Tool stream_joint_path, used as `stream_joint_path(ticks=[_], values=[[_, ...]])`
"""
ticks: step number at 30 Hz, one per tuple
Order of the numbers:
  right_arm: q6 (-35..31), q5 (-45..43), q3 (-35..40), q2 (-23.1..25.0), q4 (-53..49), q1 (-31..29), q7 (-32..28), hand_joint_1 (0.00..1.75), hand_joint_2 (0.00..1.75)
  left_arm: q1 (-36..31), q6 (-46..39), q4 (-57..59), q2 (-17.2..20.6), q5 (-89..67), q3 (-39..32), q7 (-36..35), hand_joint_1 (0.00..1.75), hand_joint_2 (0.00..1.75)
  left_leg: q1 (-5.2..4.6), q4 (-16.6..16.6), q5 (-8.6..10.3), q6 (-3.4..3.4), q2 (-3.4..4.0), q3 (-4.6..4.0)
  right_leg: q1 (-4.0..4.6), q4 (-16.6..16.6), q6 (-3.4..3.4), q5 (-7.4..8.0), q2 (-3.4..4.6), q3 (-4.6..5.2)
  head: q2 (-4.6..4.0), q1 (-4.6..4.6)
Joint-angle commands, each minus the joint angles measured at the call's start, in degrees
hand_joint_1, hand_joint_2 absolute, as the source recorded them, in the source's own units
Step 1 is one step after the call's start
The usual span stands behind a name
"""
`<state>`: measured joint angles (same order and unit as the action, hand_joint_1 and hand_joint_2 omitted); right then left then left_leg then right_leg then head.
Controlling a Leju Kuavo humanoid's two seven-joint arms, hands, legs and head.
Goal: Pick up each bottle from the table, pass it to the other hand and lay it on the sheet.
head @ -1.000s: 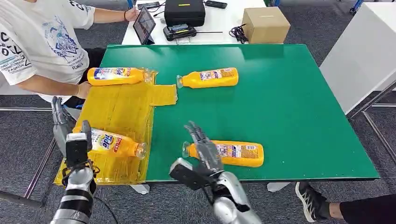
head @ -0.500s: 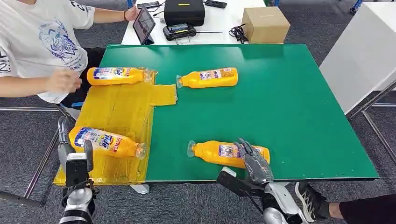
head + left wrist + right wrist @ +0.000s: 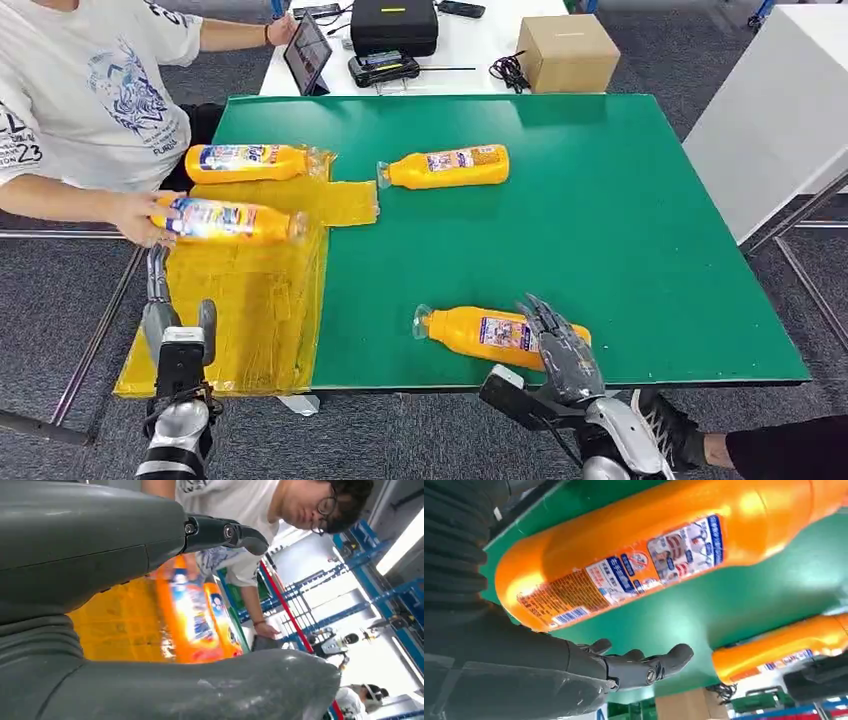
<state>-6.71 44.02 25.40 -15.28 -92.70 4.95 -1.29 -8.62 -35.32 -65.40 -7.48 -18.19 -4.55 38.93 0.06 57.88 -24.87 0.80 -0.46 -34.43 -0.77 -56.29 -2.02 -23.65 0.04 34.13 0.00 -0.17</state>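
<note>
Four orange bottles lie in the head view. One bottle [image 3: 245,160] rests at the yellow sheet's [image 3: 255,300] far end. A person's hand [image 3: 140,215] holds a second bottle [image 3: 228,220] [image 3: 192,615] over the sheet. A third bottle [image 3: 447,167] [image 3: 774,647] lies on the green table [image 3: 620,220] beside the sheet's far corner. The nearest bottle [image 3: 480,333] [image 3: 649,555] lies by the front edge, cap toward the sheet. My right hand [image 3: 562,350] [image 3: 524,650] reaches over its base end, fingers stretched out and not closed round it. My left hand [image 3: 172,335] [image 3: 100,545] hangs empty, fingers apart, off the sheet's near left corner.
A person in a white shirt [image 3: 90,90] sits at the table's far left, one arm over the sheet. Behind the green table stands a white table with a tablet [image 3: 308,52], a black case [image 3: 395,25] and a cardboard box [image 3: 568,52]. A shoe [image 3: 660,430] shows under the front edge.
The person lifted the bottle from the sheet's near end and carried it toward the far end. My right hand moved right to the near bottle's base, which slid right. My left hand sank lower.
</note>
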Motion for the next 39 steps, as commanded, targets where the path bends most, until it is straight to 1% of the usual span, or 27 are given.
stream_joint_path(ticks=[1, 3, 4, 6, 7, 8, 10, 11, 13, 16, 17, 18, 19, 20, 22, 24, 29, 32, 33, 36, 39], values=[[-0.1, 1.1, -1.5, 1.9, 3.4, -4.5, -0.8, 0.00, 1.75, -3.1, 0.6, 5.6, 0.8, 0.0, 2.3, 1.1, 0.00, 0.00, 0.01, 0.0, -0.02, -0.03, 0.03, 0.11, 0.02, 0.0, 0.06, -0.02, 0.01, -0.12, 0.00, 0.02], [1.8, 0.3, -1.7, 1.4, 5.2, -6.1, -0.2, 0.00, 1.75, -3.5, 1.3, 6.5, 0.7, 0.3, 2.5, 1.1, 0.00, 0.00, 0.05, 0.0, -0.10, -0.06, 0.13, 0.30, 0.07, 0.0, 0.11, -0.07, 0.08, -0.28, 0.00, 0.00], [4.2, -0.5, -1.9, 0.0, 6.4, -7.1, 1.2, 0.00, 1.75, -3.8, 1.6, 7.2, 0.7, 0.5, 2.5, 1.1, 0.00, 0.00, 0.02, 0.0, -0.04, -0.04, 0.10, 0.17, 0.03, 0.1, 0.06, -0.01, 0.07, -0.17, 0.00, -0.02], [5.9, -2.7, -2.9, -1.8, 7.2, -8.0, 1.2, 0.00, 1.75, -3.9, 1.7, 7.4, 0.8, 0.3, 2.7, 1.1, 0.00, 0.00, 0.05, 0.0, -0.08, -0.06, 0.11, 0.32, 0.07, 0.1, 0.09, -0.04, 0.05, -0.34, 0.00, 0.00], [8.0, -3.7, -3.1, -3.5, 8.2, -9.0, 2.4, 0.00, 1.75, -4.2, 2.0, 8.1, 0.9, 0.3, 2.6, 1.1, 0.00, 0.00, 0.02, -0.1, -0.02, -0.02, 0.04, 0.18, 0.02, 0.1, 0.05, -0.01, 0.00, -0.19, 0.00, 0.00], [8.5, -4.2, -3.4, -4.4, 8.3, -9.5, 2.5, 0.00, 1.75, -4.1, 2.2, 8.2, 0.8, 0.3, 2.6, 1.1, 0.00, 0.00, 0.02, 0.0, -0.04, -0.02, 0.02, 0.24, 0.03, 0.1, 0.05, -0.03, -0.02, -0.28, 0.00, -0.02], [9.2, -5.2, -4.0, -5.2, 8.4, -10.2, 2.2, 0.00, 1.75, -4.1, 2.2, 8.2, 0.8, 0.3, 2.6, 1.1, 0.00, 0.00, -0.04, 0.0, 0.02, 0.01, 0.00, 0.03, -0.05, 0.0, 0.00, 0.01, -0.01, -0.04, 0.00, 0.00], [9.2, -5.2, -4.0, -5.2, 8.4, -10.2, 2.2, 0.00, 1.75, -4.1, 2.2, 8.2, 0.8, 0.3, 2.6, 1.1, 0.00, 0.00, 0.01, 0.0, -0.06, -0.01, 0.05, 0.23, 0.01, 0.1, 0.04, -0.03, 0.01, -0.26, 0.00, 0.00], [9.2, -5.2, -4.0, -5.2, 8.4, -10.2, 2.2, 0.00, 1.75, -4.1, 2.2, 8.2, 0.8, 0.3, 2.6, 1.1, 0.00, 0.00, -0.01, 0.0, -0.01, 0.00, 0.03, 0.08, -0.03, 0.0, 0.01, 0.01, 0.02, -0.11, 0.00, 0.00], [9.0, -5.0, -3.6, -5.0, 8.0, -10.0, 2.8, 0.00, 1.75, -4.1, 1.8, 8.3, 0.9, 0.0, 2.7, 1.1, 0.00, 0.00, -0.01, 0.0, 0.00, -0.01, 0.01, 0.09, -0.02, 0.0, -0.02, 0.03, -0.01, -0.11, 0.00, 0.00], [11.2, -6.1, -2.9, -6.6, 8.3, -11.0, 4.3, 0.00, 1.75, -4.2, 2.6, 8.9, 0.7, 0.4, 2.4, 1.1, 0.00, 0.00, 0.01, 0.0, -0.05, -0.04, 0.02, 0.19, 0.00, 0.0, 0.02, -0.01, -0.01, -0.22, 0.00, 0.00], [11.5, -6.8, -2.7, -7.9, 8.4, -11.8, 4.9, 0.00, 1.75, -4.2, 2.5, 9.1, 0.7, -0.1, 2.4, 1.1, 0.00, 0.00, 0.00, 0.0, -0.02, -0.03, 0.02, 0.11, -0.01, 0.0, -0.01, 0.02, 0.00, -0.13, 0.00, -0.02], [14.0, -9.5, -2.4, -9.5, 9.0, -12.9, 5.3, 0.00, 1.75, -4.4, 2.8, 9.7, 0.6, -0.3, 2.6, 1.1, 0.00, 0.00, -0.03, 0.0, -0.01, -0.01, 0.01, 0.08, -0.03, 0.0, -0.03, 0.03, 0.00, -0.09, 0.00, 0.00], [14.8, -10.6, -2.5, -10.6, 9.3, -13.4, 5.4, 0.00, 1.75, -4.6, 2.9, 10.2, 0.5, -0.3, 2.5, 1.1, 0.00, 0.00, -0.01, 0.0, -0.05, -0.03, 0.05, 0.19, -0.01, 0.0, 0.00, 0.00, 0.02, -0.20, 0.00, -0.02], [16.5, -13.1, -2.6, -12.4, 9.5, -13.8, 5.2, 0.00, 1.75, -5.1, 2.8, 10.8, 0.4, -0.4, 2.9, 1.1, 0.00, 0.00, -0.05, 0.0, 0.01, 0.01, -0.01, 0.05, -0.05, 0.0, -0.05, 0.04, -0.02, -0.06, 0.00, -0.02], [17.4, -14.8, -2.5, -13.6, 9.5, -13.7, 5.2, 0.00, 1.75, -5.7, 2.6, 11.2, 0.5, -0.2, 3.2, 1.1, 0.00, 0.00, -0.03, 0.0, -0.01, 0.01, -0.02, 0.11, -0.03, 0.0, -0.04, 0.02, -0.04, -0.15, 0.00, -0.02], [17.4, -14.8, -2.4, -13.7, 9.4, -13.5, 5.2, 0.00, 1.75, -5.9, 2.7, 11.4, 0.5, -0.2, 3.2, 1.1, 0.00, 0.00, 0.02, 0.0, -0.04, 0.00, 0.01, 0.20, 0.01, 0.1, -0.01, 0.00, -0.01, -0.26, 0.00, 0.00], [17.4, -14.8, -2.4, -13.7, 9.4, -13.5, 5.2, 0.00, 1.75, -5.9, 2.7, 11.4, 0.5, -0.2, 3.2, 1.1, 0.00, 0.00, -0.02, 0.0, 0.01, 0.02, -0.01, 0.07, -0.03, 0.0, -0.04, 0.04, -0.02, -0.11, 0.00, 0.00], [17.4, -14.8, -2.4, -13.7, 9.4, -13.5, 5.2, 0.00, 1.75, -5.9, 2.7, 11.4, 0.5, -0.2, 3.2, 1.1, 0.00, 0.00, 0.00, 0.0, -0.03, -0.01, 0.01, 0.17, 0.00, 0.0, -0.02, 0.01, -0.02, -0.21, 0.00, -0.02], [18.4, -16.6, -0.9, -14.0, 10.1, -14.1, 5.9, 0.00, 1.75, -6.6, 2.8, 12.6, 0.6, -0.3, 3.5, 1.1, 0.00, 0.00, 0.01, 0.0, -0.02, -0.01, 0.02, 0.15, 0.01, 0.0, -0.02, 0.03, 0.00, -0.19, 0.00, -0.02], [20.9, -20.8, 0.9, -14.6, 12.6, -16.4, 5.3, 0.00, 1.75, -8.3, 3.0, 15.0, 0.4, -0.7, 4.1, 1.1, 0.00, 0.00, 0.00, 0.0, 0.00, 0.00, 0.02, 0.11, 0.01, 0.0, -0.03, 0.05, 0.00, -0.15, 0.00, -0.02]])
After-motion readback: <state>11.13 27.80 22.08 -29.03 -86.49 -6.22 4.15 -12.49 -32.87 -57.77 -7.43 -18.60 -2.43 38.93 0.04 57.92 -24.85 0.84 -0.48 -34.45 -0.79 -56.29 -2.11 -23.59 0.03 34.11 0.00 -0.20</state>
